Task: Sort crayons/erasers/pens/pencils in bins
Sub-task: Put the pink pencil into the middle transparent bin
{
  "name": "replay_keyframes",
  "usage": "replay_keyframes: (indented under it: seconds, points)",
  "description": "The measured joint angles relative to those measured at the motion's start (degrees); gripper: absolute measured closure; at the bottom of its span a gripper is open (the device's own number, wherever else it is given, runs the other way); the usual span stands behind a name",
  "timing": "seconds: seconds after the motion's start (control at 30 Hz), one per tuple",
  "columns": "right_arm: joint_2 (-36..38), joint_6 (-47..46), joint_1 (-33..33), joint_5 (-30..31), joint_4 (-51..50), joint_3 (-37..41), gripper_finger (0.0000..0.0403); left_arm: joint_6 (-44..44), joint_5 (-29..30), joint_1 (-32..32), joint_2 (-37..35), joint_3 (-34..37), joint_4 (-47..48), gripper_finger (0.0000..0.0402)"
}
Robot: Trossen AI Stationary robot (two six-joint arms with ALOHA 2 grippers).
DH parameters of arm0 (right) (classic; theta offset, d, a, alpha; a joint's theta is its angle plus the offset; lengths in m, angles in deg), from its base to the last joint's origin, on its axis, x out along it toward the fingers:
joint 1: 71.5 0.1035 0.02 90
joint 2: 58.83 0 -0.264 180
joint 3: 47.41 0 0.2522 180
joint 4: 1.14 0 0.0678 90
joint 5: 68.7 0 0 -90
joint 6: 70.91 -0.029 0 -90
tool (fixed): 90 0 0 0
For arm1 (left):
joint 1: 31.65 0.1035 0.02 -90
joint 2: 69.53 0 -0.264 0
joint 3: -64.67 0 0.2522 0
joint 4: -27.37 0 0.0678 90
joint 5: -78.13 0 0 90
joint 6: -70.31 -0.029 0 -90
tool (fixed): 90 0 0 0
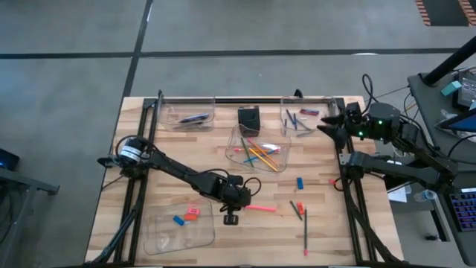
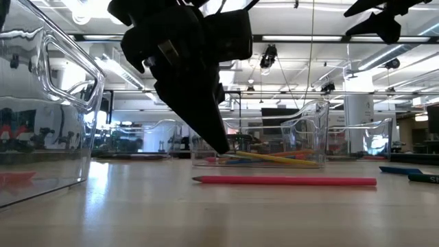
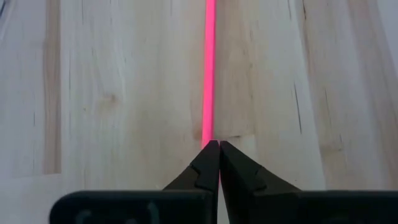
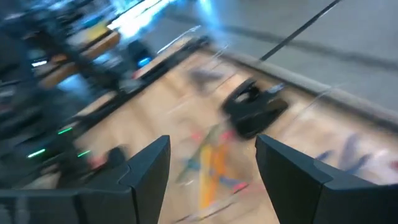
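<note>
The left gripper (image 1: 239, 205) is pinched shut just above the near end of the pink pencil (image 1: 260, 208), which lies flat mid-table. With none of it caught yet, opening to grip it before a slow level lift toward the pencil bin (image 1: 236, 147) seems wisest. The right gripper (image 1: 327, 126) moves part open and empty over the table's far right corner. The table (image 1: 335, 238) is pale planked wood; behind it, a bright ceiling-lit hall.

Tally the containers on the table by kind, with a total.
Bins: 4
Black box: 1
Total: 5
</note>
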Motion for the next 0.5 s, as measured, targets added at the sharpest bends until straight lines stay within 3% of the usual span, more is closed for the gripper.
replay_keyframes:
  seconds: [0.23,0.4,0.5]
  points:
    - [0.13,-1.2,0.7,-19.32,-0.33,0.0,0.0179,-0.02,0.04,-0.07,-0.04,-0.04,-0.08,0.0401]
    - [1.5,-1.23,4.62,-19.51,-0.54,0.04,0.0179,0.23,0.09,-0.04,-0.04,-0.04,-0.13,0.0401]
    - [1.68,-2.02,7.68,-16.48,-0.52,0.06,0.0179,0.31,0.27,-0.02,-0.04,-0.02,-0.15,0.0401]
